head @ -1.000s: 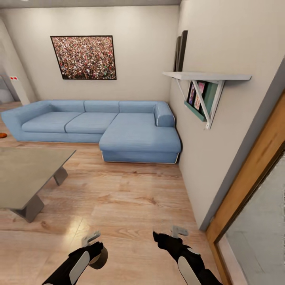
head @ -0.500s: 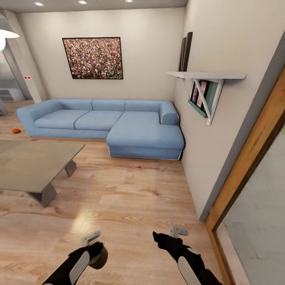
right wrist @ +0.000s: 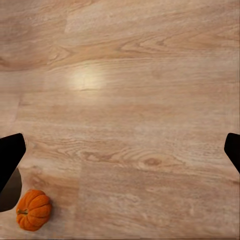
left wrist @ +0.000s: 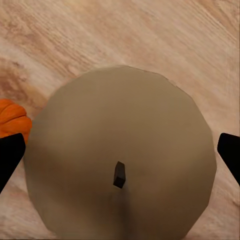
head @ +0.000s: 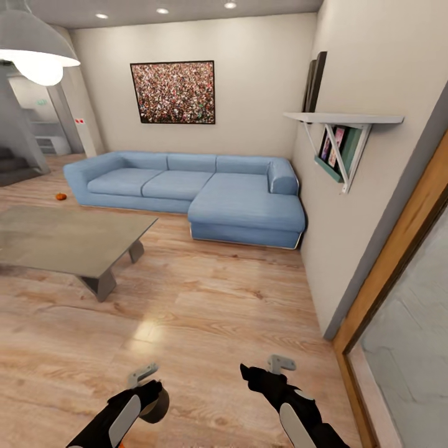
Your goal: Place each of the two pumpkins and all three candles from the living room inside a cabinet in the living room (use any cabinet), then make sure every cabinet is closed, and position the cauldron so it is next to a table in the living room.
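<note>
The table (head: 68, 239), long and low with a glossy grey top, stands at the left of the head view. One small orange pumpkin (head: 60, 196) lies on the floor past it, by the sofa's left end. Another pumpkin (right wrist: 33, 209) rests on the floorboards below my arms; its edge (left wrist: 12, 117) pokes out beside a round grey-brown disc (left wrist: 120, 155). My left gripper (head: 144, 373) holds that disc, black fingertips (left wrist: 10, 155) wide apart around it. My right gripper (head: 280, 363) is open, above bare floor, with one fingertip (right wrist: 10, 152) near the pumpkin.
A blue corner sofa (head: 205, 196) runs along the back wall under a framed picture (head: 174, 92). A white wall shelf (head: 342, 118) juts out on the right, with a wood-framed glass door (head: 404, 298) below it. A pendant lamp (head: 34, 46) hangs at upper left. Wooden floor lies between table and wall.
The whole head view has shifted: sofa, table and picture sit further right, and the pendant lamp and more ceiling have come in. Both arms keep the same pose.
</note>
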Controlling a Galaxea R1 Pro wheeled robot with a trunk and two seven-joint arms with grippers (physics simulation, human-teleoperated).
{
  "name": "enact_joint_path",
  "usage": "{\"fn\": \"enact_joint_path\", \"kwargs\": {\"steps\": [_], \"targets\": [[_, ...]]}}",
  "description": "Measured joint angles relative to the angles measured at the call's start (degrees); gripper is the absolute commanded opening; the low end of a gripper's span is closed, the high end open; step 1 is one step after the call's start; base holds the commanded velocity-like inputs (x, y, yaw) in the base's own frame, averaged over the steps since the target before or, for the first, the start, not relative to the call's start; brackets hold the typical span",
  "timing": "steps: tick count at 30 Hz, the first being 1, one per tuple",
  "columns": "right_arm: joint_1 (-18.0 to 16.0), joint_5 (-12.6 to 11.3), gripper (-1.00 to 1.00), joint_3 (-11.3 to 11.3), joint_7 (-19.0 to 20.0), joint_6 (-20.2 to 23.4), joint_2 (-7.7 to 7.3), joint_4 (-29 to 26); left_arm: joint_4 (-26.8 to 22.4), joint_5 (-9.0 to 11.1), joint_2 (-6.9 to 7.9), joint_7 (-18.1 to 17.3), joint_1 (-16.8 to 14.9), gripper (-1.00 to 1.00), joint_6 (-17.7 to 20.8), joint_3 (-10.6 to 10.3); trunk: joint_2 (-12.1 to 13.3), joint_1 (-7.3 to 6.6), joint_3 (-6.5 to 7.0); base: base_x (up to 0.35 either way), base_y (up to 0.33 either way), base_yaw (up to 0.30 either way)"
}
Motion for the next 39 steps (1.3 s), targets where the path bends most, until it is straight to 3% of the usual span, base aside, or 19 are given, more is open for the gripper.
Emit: {"fn": "enact_joint_path", "kwargs": {"steps": [28, 39], "targets": [[0.0, 0.1, 1.00, 0.1, 0.0, 0.0, 0.00, 0.0, 0.1, -0.1, 0.29, -0.1, 0.5, -1.00, -0.4, 0.1, 0.0, -0.02, 0.00, -0.008, 0.000, 0.250], [0.0, 0.1, 1.00, 0.1, 0.1, 0.0, 0.00, 0.0, 0.3, -0.2, 0.30, -0.1, 0.5, -1.00, -0.4, 0.1, 0.0, -0.01, 0.00, -0.135, 0.093, 0.279]]}}
